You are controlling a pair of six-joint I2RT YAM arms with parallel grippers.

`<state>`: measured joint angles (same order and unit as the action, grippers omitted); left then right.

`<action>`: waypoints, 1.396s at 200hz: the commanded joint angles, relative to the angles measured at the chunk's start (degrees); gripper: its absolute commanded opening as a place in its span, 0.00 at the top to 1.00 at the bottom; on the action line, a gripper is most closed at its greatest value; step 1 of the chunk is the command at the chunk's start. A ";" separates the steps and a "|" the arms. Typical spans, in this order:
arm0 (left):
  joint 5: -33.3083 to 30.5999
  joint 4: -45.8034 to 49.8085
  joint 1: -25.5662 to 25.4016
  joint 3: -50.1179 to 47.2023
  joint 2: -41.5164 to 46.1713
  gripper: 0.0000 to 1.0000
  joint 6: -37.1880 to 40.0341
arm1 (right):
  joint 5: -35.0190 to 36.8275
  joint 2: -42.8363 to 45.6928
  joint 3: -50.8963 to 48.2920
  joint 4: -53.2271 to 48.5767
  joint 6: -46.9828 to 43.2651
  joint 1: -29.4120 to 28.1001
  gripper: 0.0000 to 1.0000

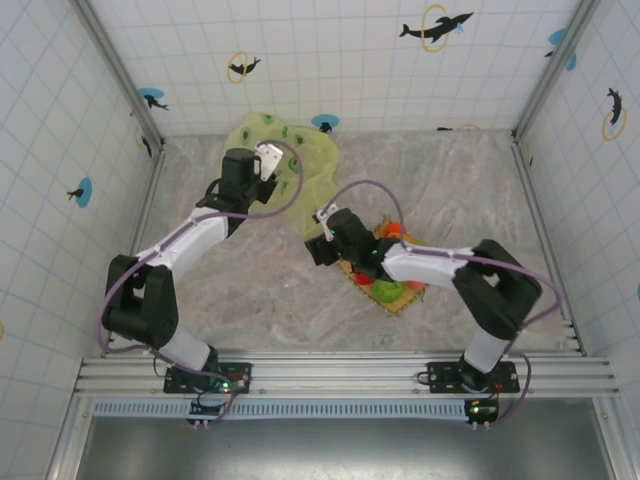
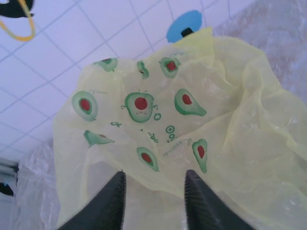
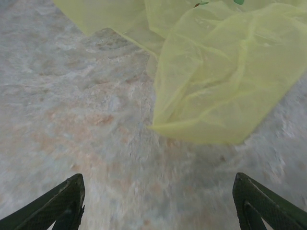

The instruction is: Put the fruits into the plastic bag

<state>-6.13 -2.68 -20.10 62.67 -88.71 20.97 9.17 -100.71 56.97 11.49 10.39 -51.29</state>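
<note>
L hand (image 2: 153,203): fingers spread, plastic bag (image 2: 158,120) just ahead. R hand (image 3: 158,211): wide apart, empty; bag ahead, fruits (image 1: 388,291) behind it on mat (image 1: 402,302). Step, prob.: fetching fruit. Next: R to mat, pinch one.

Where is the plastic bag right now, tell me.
In the top view the plastic bag lies at the table's far edge, left of centre, by the tiled wall, directly ahead of the left gripper.
</note>
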 commanded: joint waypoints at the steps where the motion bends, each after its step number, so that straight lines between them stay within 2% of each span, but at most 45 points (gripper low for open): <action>1: 1.74 1.29 2.05 -1.01 4.25 0.40 -14.36 | 4.81 -6.82 5.76 2.17 -2.69 0.04 0.18; 30: 1.12 3.55 4.14 -1.87 9.04 0.21 -20.93 | 5.34 -15.41 13.07 1.58 -3.80 0.95 0.22; 44: 0.66 4.40 4.50 -2.35 10.91 0.16 -21.95 | 4.52 -18.86 16.23 1.42 -3.71 1.37 0.29; 55: 0.51 5.23 4.49 -2.77 12.14 0.14 -22.29 | 4.46 -20.97 18.75 0.41 -3.92 1.45 0.39; 72: 0.11 6.71 4.59 -3.16 13.80 0.12 -23.06 | 5.01 -21.44 20.78 -2.06 -4.49 1.45 0.59; 86: 0.13 7.74 4.55 -3.26 15.32 0.11 -23.08 | 4.76 -18.49 19.59 -2.63 -4.68 1.74 0.74; 98: 0.66 7.88 4.62 -3.41 16.93 0.10 -22.82 | 3.39 -14.62 17.39 -2.69 -4.68 2.13 0.91; 110: 1.63 7.27 4.47 -3.89 18.58 0.10 -21.96 | 1.39 -9.86 14.05 -1.87 -4.52 2.48 0.99; 140: 9.98 3.80 4.46 -6.25 22.73 0.10 -16.88 | -10.60 1.68 6.32 -0.76 -3.73 4.56 1.00; 159: 16.22 1.45 4.37 -10.49 24.10 0.10 -10.95 | -18.35 7.50 2.27 -0.57 -2.82 6.61 1.00; 175: 21.58 1.25 4.26 -11.74 24.54 0.09 -4.21 | -24.40 11.27 0.51 -1.47 -2.25 8.61 1.00; 191: 24.36 2.43 3.59 -12.05 23.99 0.08 3.64 | -28.79 13.96 -0.51 -2.71 -2.14 10.46 1.00; 213: 21.95 4.72 2.22 -10.98 21.63 0.06 13.39 | -33.77 16.20 -1.26 -3.75 -1.52 12.38 1.00; 279: 20.46 14.11 1.86 -3.62 10.21 0.05 33.91 | -36.70 19.45 -2.66 -5.40 -1.87 15.15 1.00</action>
<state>13.52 7.51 -18.06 55.61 -75.83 43.46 -24.62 -83.92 55.20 6.59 8.21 -37.06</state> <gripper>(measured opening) 0.951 0.053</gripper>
